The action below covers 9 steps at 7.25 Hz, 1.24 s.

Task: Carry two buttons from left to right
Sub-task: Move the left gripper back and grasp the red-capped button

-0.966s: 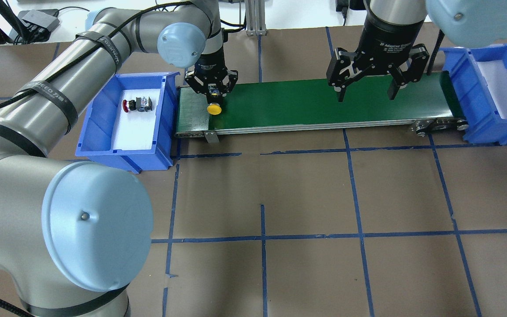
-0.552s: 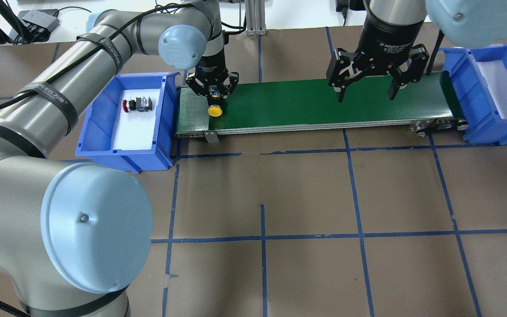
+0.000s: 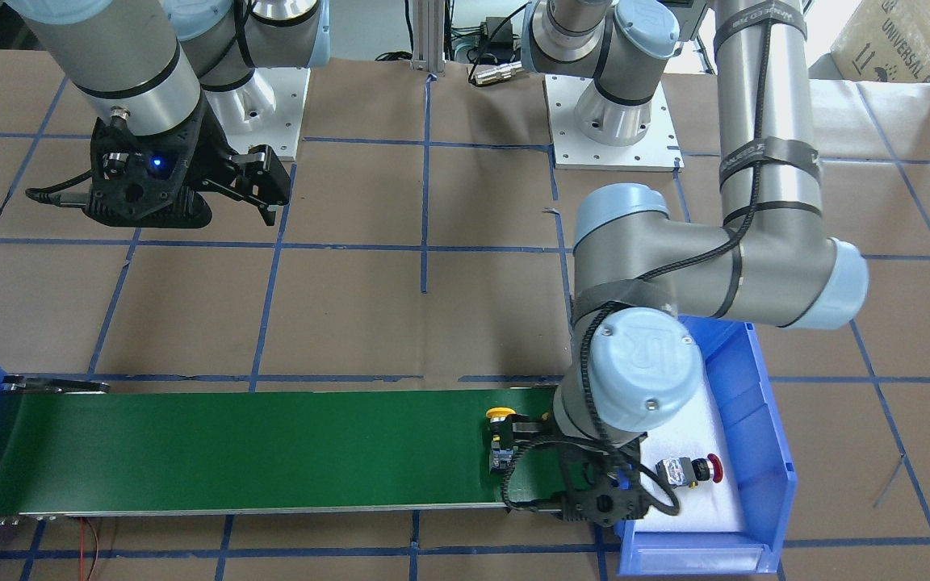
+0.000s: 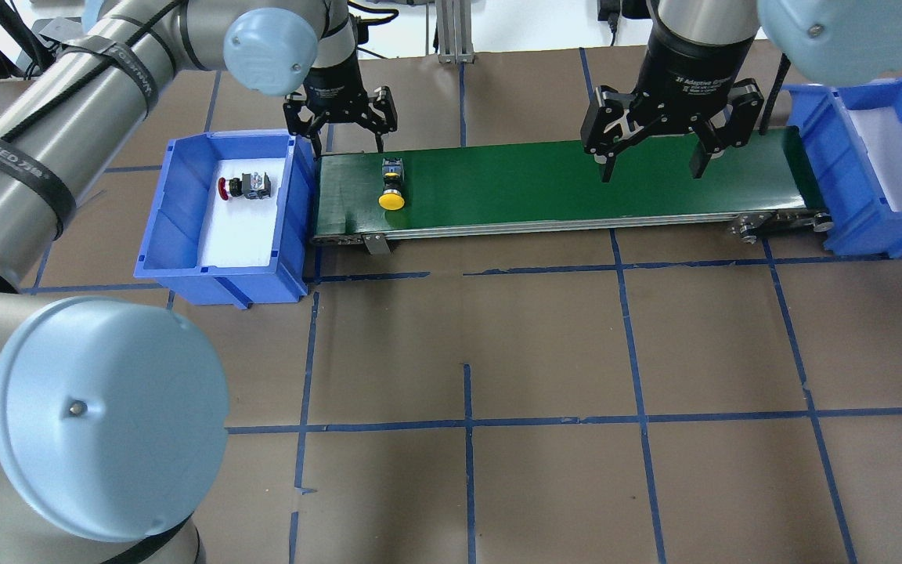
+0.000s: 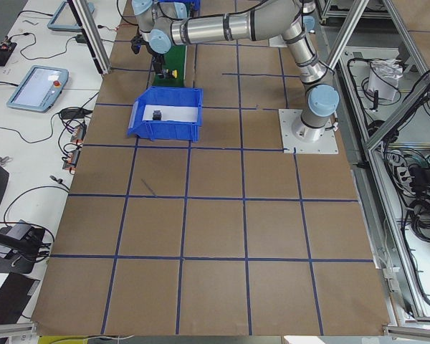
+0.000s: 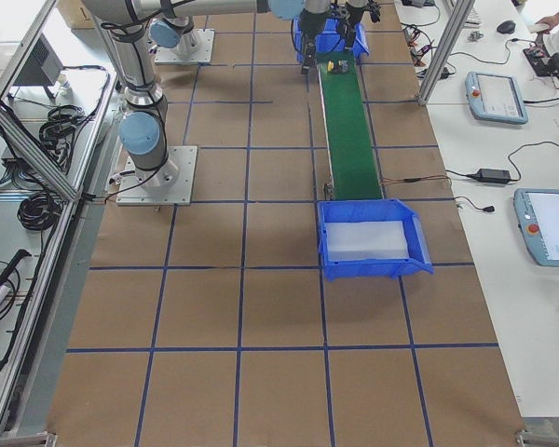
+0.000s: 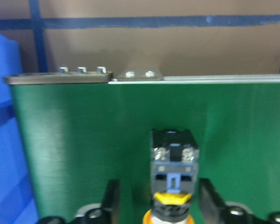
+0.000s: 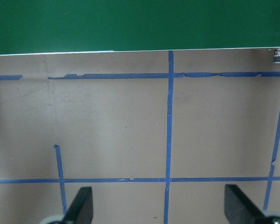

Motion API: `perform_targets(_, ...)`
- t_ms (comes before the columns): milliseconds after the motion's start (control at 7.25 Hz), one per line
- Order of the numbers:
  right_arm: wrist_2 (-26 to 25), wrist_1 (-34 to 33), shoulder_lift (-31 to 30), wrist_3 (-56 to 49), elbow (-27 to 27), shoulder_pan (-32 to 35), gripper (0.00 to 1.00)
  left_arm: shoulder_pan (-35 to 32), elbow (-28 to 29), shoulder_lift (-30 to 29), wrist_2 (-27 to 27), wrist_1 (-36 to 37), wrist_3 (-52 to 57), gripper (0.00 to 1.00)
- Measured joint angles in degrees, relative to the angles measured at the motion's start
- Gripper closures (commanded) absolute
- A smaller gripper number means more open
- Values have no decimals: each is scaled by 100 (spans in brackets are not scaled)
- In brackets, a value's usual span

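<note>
Yellow button (image 4: 392,185) sits on the green belt (image 4: 537,184), red button (image 4: 245,186) in the blue bin (image 4: 251,135). Both look light, hard plastic. I'd pinch the boxy block, not the rounded cap. Left fingers (image 7: 209,203) and right fingers (image 8: 238,205) gape wide, empty.

Brown paper (image 4: 545,352) covers the table, ruled into squares by blue tape (image 4: 467,423). In the left side view a white bench (image 5: 21,150) runs down the left edge, strewn with cables and teach pendants (image 5: 37,82); an aluminium post (image 5: 93,36) rises near the top. A cardboard box (image 3: 901,40) sits in the front view's upper right corner
</note>
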Motion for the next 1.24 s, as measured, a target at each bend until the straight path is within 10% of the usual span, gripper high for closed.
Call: perform_targets(1241, -11, 6, 0, -2, 0, 0, 0, 1441, -921, 131, 4, 511, 8155, 0)
